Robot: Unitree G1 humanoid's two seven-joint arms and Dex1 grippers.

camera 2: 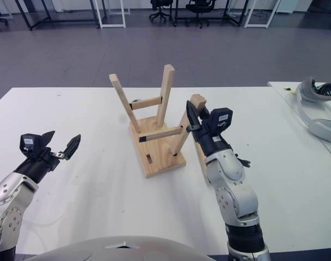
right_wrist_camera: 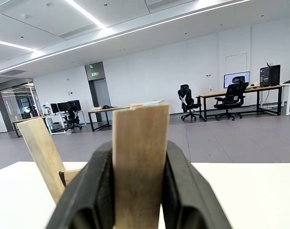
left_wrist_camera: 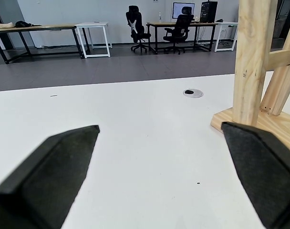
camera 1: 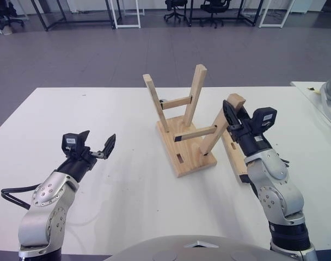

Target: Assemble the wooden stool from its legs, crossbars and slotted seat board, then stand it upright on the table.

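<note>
Left eye view first: where was the stool (camera 1: pixel 184 128)?

Half built and upside down near the middle of the table (camera 1: pixel 100 109). The seat board (camera 1: pixel 191 161) lay flat, with two legs (camera 1: pixel 195 92) standing up from its far end and a crossbar (camera 1: pixel 176 102) joining them.

And the right gripper (camera 1: pixel 231 115)?

It was clamped on the top end of a third leg (camera 1: pixel 214 136), which leaned up from the board's right edge. The right wrist view had a finger (right_wrist_camera: pixel 92 191) pressed to each side of the wood. A second crossbar (camera 1: pixel 195 133) ran from that leg leftward over the board, its other end free.

Any loose parts?

One more leg (camera 1: pixel 233 157) lay on the table just beside the board's right edge, under the right arm.

The left gripper (camera 1: pixel 98 142)?

Spread wide with nothing in it, above the table toward the front left corner, well apart from the stool.
</note>
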